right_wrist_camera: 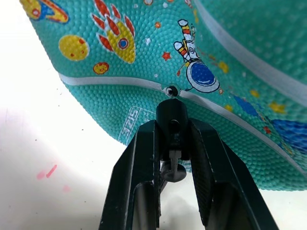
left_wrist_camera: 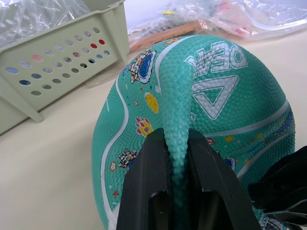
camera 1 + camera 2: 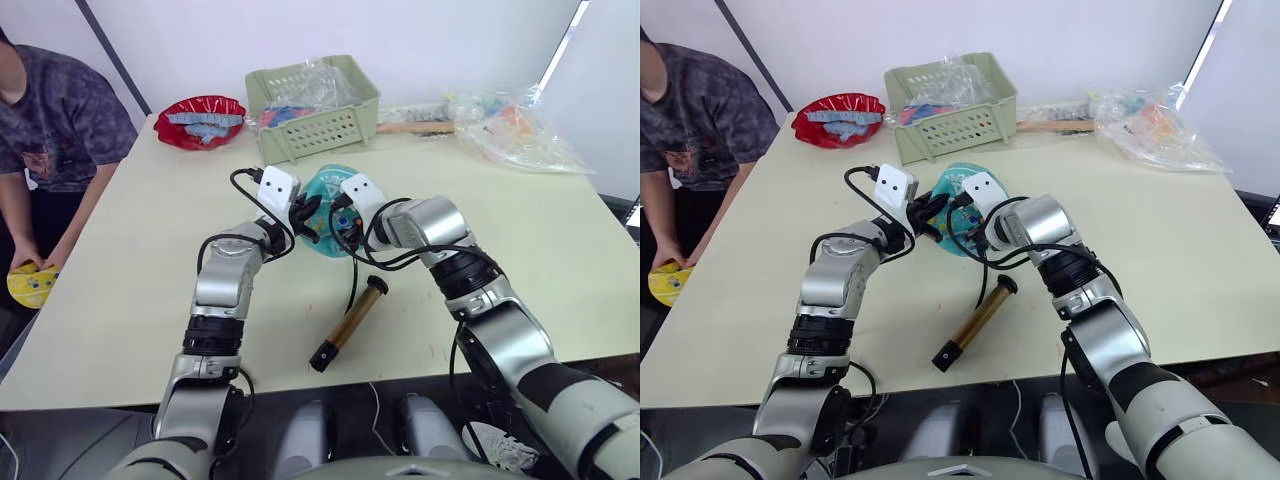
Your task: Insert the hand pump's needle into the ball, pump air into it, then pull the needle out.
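Left hand point(image 2: 175, 191) pinches a fold of the ball point(image 2: 201, 110); right hand point(image 1: 172, 143), clamping the hose tip, has the needle point(image 1: 169, 90) at the valve.

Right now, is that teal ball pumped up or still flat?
Still soft. In the left wrist view the left gripper pinches a raised fold of the ball's skin between its fingers.
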You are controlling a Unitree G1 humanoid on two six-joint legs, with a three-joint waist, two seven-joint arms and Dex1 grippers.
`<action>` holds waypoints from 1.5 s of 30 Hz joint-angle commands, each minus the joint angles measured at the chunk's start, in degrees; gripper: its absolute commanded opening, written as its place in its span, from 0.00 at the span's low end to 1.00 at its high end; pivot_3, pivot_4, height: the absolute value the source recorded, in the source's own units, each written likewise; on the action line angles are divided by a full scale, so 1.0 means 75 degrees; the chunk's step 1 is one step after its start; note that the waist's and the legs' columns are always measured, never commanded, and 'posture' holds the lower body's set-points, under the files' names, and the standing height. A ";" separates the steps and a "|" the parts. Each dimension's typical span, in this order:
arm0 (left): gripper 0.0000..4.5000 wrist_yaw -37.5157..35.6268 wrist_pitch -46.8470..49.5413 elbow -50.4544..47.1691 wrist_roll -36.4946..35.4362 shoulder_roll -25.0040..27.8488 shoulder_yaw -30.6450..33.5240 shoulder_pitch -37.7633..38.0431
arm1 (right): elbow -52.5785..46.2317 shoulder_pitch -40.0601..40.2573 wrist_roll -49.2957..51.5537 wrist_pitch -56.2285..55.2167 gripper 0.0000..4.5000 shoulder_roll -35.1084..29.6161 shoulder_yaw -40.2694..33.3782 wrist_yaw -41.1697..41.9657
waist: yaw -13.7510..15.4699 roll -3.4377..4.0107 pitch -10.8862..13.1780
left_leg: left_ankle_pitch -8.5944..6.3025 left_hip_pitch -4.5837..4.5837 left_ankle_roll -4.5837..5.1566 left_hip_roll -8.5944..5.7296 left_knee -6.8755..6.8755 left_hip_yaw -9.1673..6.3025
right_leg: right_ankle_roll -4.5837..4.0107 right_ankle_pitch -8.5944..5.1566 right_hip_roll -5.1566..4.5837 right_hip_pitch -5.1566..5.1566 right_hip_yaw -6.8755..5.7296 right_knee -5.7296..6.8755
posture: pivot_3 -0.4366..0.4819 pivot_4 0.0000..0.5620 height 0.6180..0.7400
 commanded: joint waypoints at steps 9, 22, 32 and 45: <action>0.00 -0.0320 -0.0075 0.0704 0.0093 -0.0155 -0.0615 0.0108 | -0.1084 0.0242 0.0163 0.0108 0.19 -0.0507 0.0295 0.0306 | 0.0143 0.0016 0.0009 | 0.0008 -0.0088 -0.0018 -0.0007 -0.0008 -0.0040 | -0.0003 0.0003 -0.0022 -0.0061 -0.0029 -0.0023 | 0.48 0.27 1.00; 0.00 -0.0251 -0.0289 0.0928 0.0115 -0.0179 -0.0674 0.0095 | -0.3004 0.1007 0.0416 0.0082 0.99 -0.1725 0.0182 0.0573 | 0.0372 0.0024 0.0012 | 0.0023 -0.0113 -0.0035 -0.0017 -0.0040 -0.0079 | -0.0011 0.0003 -0.0034 -0.0062 -0.0083 -0.0056 | 0.48 0.27 1.00; 0.00 -0.0263 -0.0355 0.1054 0.0112 -0.0181 -0.0681 0.0002 | -0.4744 0.2939 0.0842 -0.1373 0.99 -0.1508 -0.0893 0.0101 | 0.0384 0.0025 0.0014 | 0.0033 -0.0113 -0.0041 -0.0028 -0.0040 -0.0089 | -0.0009 0.0003 -0.0008 -0.0051 -0.0126 -0.0056 | 0.48 0.27 1.00; 0.00 -0.0258 -0.0380 0.1121 0.0153 -0.0204 -0.0746 -0.0059 | -0.4273 0.3627 0.0677 -0.2386 0.61 -0.0539 -0.0683 -0.0698 | 0.0370 0.0025 0.0014 | 0.0059 -0.0093 -0.0059 -0.0062 -0.0039 -0.0115 | -0.0004 0.0001 0.0047 -0.0026 -0.0142 -0.0045 | 0.48 0.27 1.00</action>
